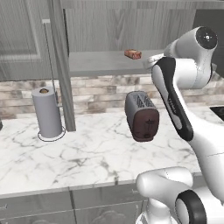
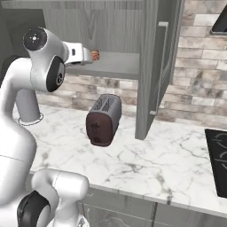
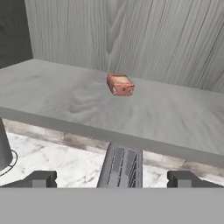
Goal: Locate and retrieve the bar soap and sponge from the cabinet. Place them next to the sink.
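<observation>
The reddish-brown bar soap (image 3: 120, 84) lies on the flat grey shelf (image 3: 52, 100) of the open wall cabinet (image 1: 109, 26), toward the back. It also shows on the shelf in the base views, as the soap (image 1: 132, 54) and the soap (image 2: 95, 55). My gripper (image 3: 113, 179) hovers in front of the shelf edge at about shelf height, short of the soap. It is open, its fingertips (image 3: 41, 178) wide apart with nothing between them. The sponge and the sink are out of view.
A dark toaster (image 1: 142, 116) stands on the marble counter (image 1: 78, 153) right under the shelf and my hand. A paper towel roll (image 1: 47, 113) stands to the left. The open cabinet door (image 2: 153, 66) hangs to the right, with a black cooktop (image 2: 219, 155) beyond it.
</observation>
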